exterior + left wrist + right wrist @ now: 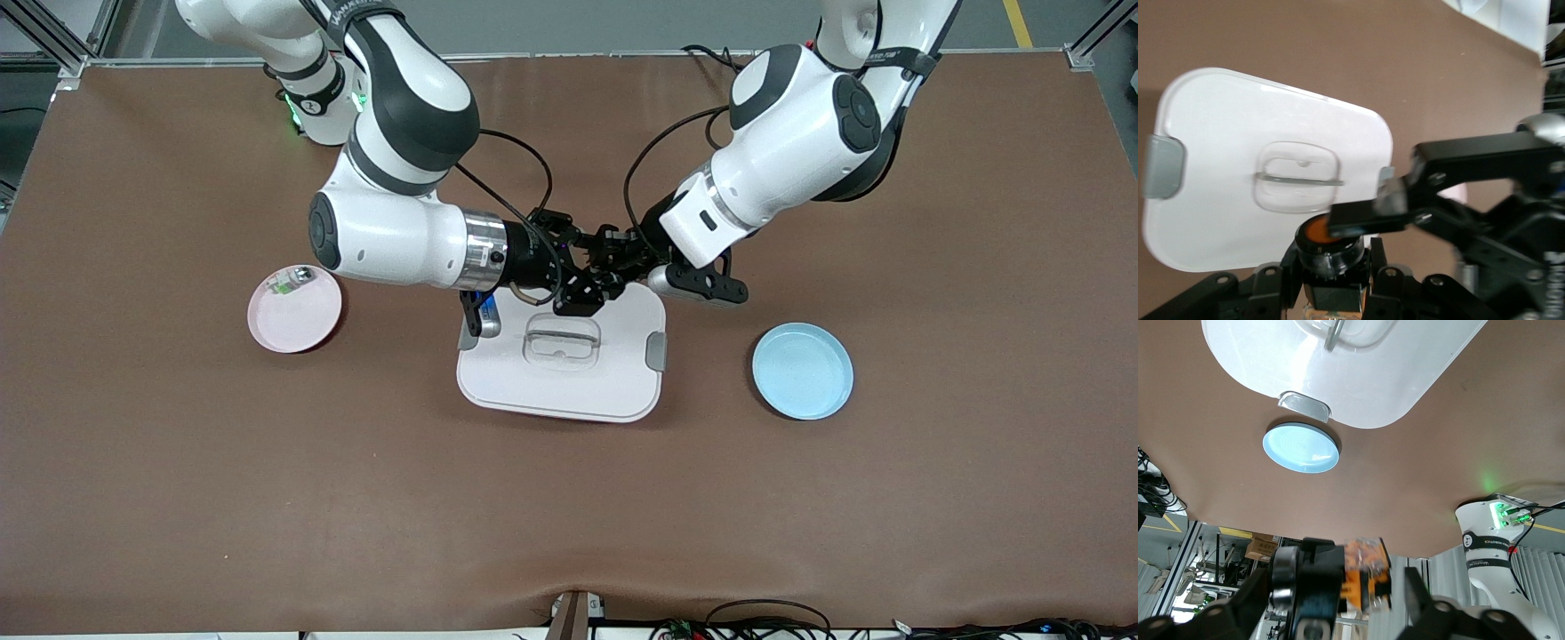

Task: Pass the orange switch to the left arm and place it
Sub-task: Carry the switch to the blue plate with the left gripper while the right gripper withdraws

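Orange and black, the little switch (1327,235) sits up in the air over the edge of the white box (533,382) that lies nearest the robots' bases. The left gripper (1331,270) pinches the switch tight between its two fingers, with the orange end showing. The right gripper (582,267) meets it over that same edge, and its fingers stand spread apart on either side of the switch, so it is not squeezing it. One right finger (1368,217) lies across the orange end. Both arms reach in from the top of the table toward the middle. The box rests on the brown table (178,498) with its lid on and a clear handle (562,340) on top. A blue plate (803,371) sits beside the box toward the left arm's end. A pink plate (295,309) sits toward the right arm's end, with a small green and white part (286,284) on it.
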